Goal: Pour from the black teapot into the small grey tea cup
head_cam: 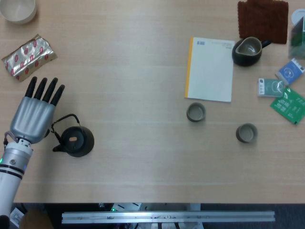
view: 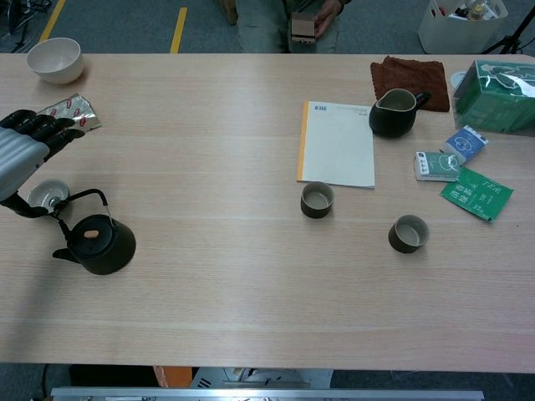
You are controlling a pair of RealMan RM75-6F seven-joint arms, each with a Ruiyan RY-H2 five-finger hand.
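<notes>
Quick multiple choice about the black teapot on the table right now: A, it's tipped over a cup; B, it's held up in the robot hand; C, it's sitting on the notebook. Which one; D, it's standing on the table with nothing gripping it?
D: the black teapot stands upright on the bare table, and the left robot hand is beside it with fingers extended, holding nothing.

A pale wood table (head_cam: 124, 57) carries everything. At its left sit the black teapot (head_cam: 76, 140), a small cup (view: 47, 195) just beside it, a foil packet (head_cam: 28, 56) and a white bowl (head_cam: 18, 9). Toward the right lie a notebook (head_cam: 210, 69), two grey cups (head_cam: 196, 112) (head_cam: 247, 133) below it — well apart — a dark pitcher (head_cam: 248, 51), a brown cloth (head_cam: 263, 18), and green and blue packets (head_cam: 285, 90).
</notes>
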